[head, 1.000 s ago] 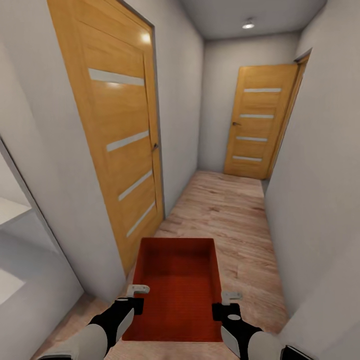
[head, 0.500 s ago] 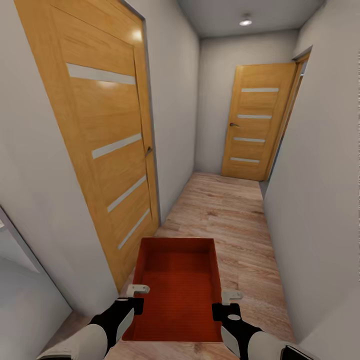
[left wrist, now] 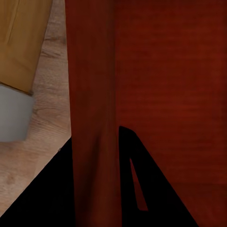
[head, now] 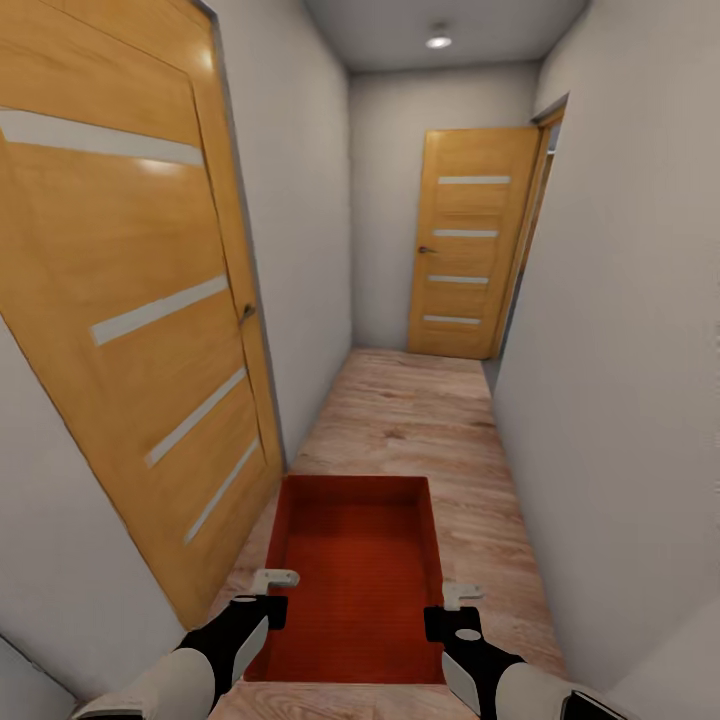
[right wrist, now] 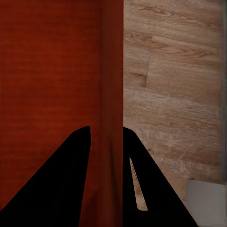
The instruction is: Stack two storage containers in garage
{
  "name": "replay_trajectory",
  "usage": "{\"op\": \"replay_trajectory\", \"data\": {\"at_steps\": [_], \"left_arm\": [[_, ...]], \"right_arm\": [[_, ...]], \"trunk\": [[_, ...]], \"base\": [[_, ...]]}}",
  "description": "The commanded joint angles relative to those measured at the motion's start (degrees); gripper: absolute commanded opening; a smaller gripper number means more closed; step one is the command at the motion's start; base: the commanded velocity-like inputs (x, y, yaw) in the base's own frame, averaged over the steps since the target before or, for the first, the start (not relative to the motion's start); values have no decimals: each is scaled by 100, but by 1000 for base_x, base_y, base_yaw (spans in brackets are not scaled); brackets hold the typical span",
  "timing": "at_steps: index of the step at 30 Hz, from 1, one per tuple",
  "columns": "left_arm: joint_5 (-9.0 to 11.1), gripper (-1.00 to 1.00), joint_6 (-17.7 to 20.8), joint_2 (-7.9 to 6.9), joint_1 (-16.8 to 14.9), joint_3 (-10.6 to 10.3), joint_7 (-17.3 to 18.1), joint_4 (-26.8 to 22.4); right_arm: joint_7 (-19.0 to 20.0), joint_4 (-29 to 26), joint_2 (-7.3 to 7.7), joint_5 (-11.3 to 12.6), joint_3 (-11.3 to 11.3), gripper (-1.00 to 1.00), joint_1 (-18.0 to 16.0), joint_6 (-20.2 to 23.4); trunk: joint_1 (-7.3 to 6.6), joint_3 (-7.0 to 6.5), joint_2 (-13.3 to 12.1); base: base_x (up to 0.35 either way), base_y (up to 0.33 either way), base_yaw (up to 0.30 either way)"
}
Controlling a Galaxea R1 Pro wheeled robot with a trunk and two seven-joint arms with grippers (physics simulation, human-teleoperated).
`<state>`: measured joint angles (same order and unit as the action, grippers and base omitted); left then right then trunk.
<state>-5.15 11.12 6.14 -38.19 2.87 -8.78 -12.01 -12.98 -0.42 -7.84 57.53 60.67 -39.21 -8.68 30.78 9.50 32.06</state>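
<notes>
The robot is carrying one storage container down a hallway. The left gripper and right gripper each have jaws closed on a side wall. Next: drive on, clear of the near left door

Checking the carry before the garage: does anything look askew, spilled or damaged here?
Nothing stands out. The storage container sits level and empty, left gripper and right gripper clamped on opposite side walls.
</notes>
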Motion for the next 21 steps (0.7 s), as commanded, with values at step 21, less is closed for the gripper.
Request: {"op": "replay_trajectory", "data": {"at_steps": [21], "left_arm": [[102,-100,48,1,4,-180,-27,14]], "right_arm": [[-109,3,45,30,-29,-100,-8,-37]], "trunk": [[5,9,8]], "base": [[322,0,-43]]}}
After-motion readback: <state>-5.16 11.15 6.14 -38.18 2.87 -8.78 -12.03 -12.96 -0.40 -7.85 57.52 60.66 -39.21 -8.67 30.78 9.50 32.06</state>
